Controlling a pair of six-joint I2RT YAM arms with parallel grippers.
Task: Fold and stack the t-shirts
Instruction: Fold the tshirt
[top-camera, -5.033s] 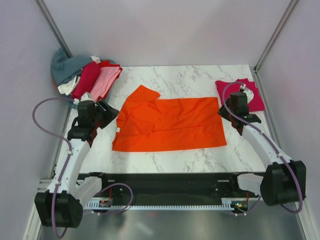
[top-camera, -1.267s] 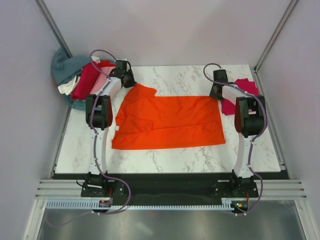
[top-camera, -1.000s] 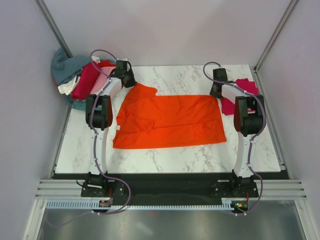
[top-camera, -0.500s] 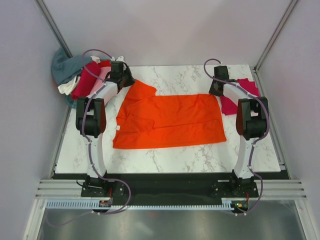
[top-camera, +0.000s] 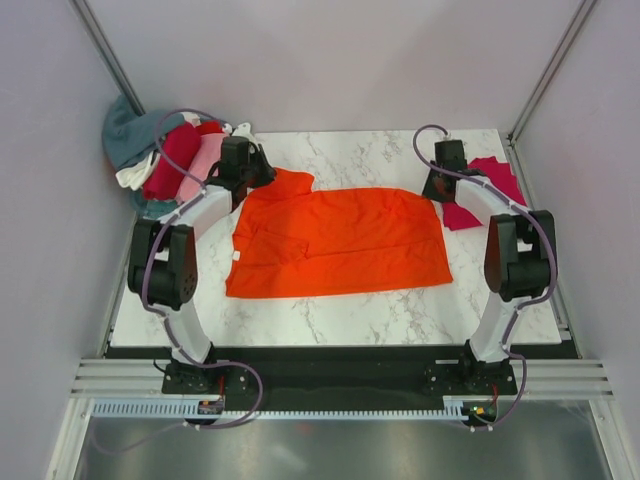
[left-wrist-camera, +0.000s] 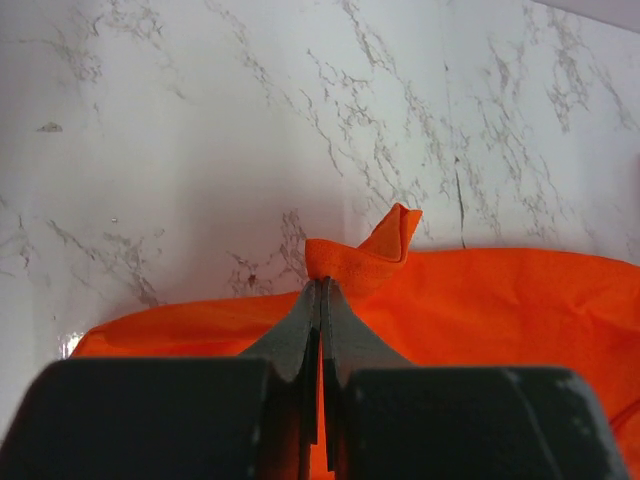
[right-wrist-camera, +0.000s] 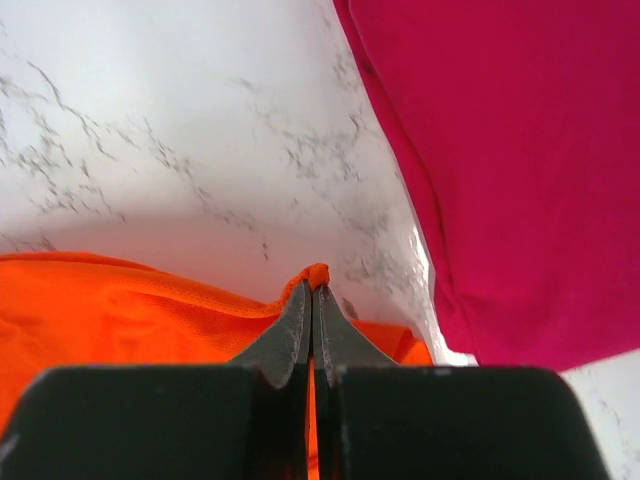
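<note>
Left gripper (left-wrist-camera: 320, 287) is clamped tight, jaws pressed together on a little peak of the bright orange soft cloth t-shirt (top-camera: 340, 240), right at its far left sleeve corner. Right gripper (right-wrist-camera: 311, 288) is the same story: jaws closed on a small pinch of the orange hem at the far right corner.

Big change here. Five seconds ago both arms sat low at the sides, clear of the cloth. Now they're stretched to the far edge, and in the last half second the left elbow has swung outward and the sleeve corner has crept slightly nearer. That reads like the start of the fold, far edge about to come toward the bases.

The orange shirt lies spread flat mid-way across the white marble-patterned tabletop (top-camera: 370, 150). Just beside the right gripper sits the folded crimson-pink cloth t-shirt (right-wrist-camera: 520, 170), close but not caught. The heap of unfolded shirts (top-camera: 175, 160) waits at the far left corner.
</note>
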